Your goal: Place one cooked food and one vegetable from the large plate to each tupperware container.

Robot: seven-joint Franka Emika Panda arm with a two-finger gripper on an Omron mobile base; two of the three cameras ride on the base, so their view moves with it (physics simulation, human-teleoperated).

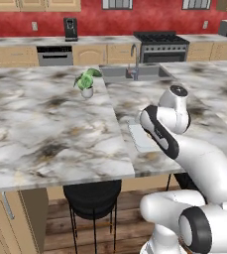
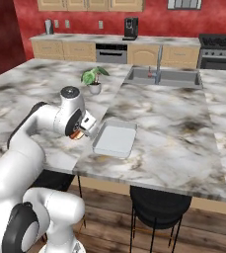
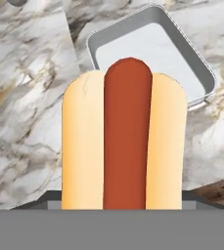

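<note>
1. Tray (image 2: 115, 139) is the landmark: grey, shallow, rectangular, rounded corners, nothing in it. It lies flat on the marble table (image 2: 173, 123), near the table's front edge.
2. The same tray shows in the left view (image 1: 140, 137), partly hidden behind the white arm (image 1: 194, 154).
3. Gripper (image 2: 80, 132) hangs just left of the tray, at the table edge; jaws clamped on a hot dog (image 3: 124, 134).
4. Hand view: hot dog seen lengthwise, red sausage between two pale bun halves, with the tray (image 3: 155, 53) beyond its far end. It is above the table, not in the tray.
5. In the right view only a small orange bit of the hot dog (image 2: 76, 134) peeks out under the hand.
6. Table is grey-white marble with dark veins; a seam runs across it left of the tray.
7. Potted plant (image 2: 94, 79) stands on the table beyond the tray, to its left, well apart.
8. Sink (image 2: 165, 78) with faucet (image 2: 159, 64) is set into the table beyond the tray.
9. Black stool (image 2: 160, 205) stands under the table edge, below and right of the tray; wood floor beneath.
10. Room behind the tray: red wall, light wood cabinets, dishwasher (image 2: 112, 52), coffee machine (image 2: 130, 27), stove (image 2: 220, 49).
</note>
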